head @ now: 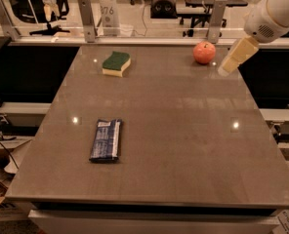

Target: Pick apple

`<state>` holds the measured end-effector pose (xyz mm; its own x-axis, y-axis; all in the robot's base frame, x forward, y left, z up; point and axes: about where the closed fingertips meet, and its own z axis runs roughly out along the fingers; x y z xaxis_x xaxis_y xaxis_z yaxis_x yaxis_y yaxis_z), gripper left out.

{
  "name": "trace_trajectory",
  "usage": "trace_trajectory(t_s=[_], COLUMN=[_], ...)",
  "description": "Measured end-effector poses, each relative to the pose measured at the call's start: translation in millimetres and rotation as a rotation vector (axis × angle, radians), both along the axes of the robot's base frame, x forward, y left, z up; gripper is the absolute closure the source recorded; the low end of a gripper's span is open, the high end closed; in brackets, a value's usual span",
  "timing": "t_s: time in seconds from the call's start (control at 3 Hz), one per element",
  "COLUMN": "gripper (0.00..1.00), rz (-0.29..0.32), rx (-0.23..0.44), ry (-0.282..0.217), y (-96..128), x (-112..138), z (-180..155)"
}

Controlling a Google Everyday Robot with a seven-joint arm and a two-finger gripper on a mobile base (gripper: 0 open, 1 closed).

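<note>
The apple (204,52) is small, round and red-orange, and it sits on the grey-brown table (174,130) near the far right edge. My gripper (226,68) reaches in from the upper right on a white arm (274,13). Its pale tip points down and to the left and hangs just right of the apple, a short gap away, without touching it. Nothing is seen in the gripper.
A green-and-yellow sponge (116,63) lies at the far left of the table. A dark blue snack bar (106,139) lies at the near left. Metal posts (87,19) and a rail stand behind the table's far edge. Chairs and desks are beyond.
</note>
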<state>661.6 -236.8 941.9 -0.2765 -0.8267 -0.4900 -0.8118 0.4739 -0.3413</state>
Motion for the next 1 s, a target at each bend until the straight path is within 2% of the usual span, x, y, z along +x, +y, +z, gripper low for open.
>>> trace_trajectory(t_s=[0.33, 1.0], gripper=[0.00, 0.00], rz=[-0.061, -0.209], rx=[0.045, 0.162], ry=[-0.003, 0.028], y=[3, 2], x=[32, 90], z=[-17, -50])
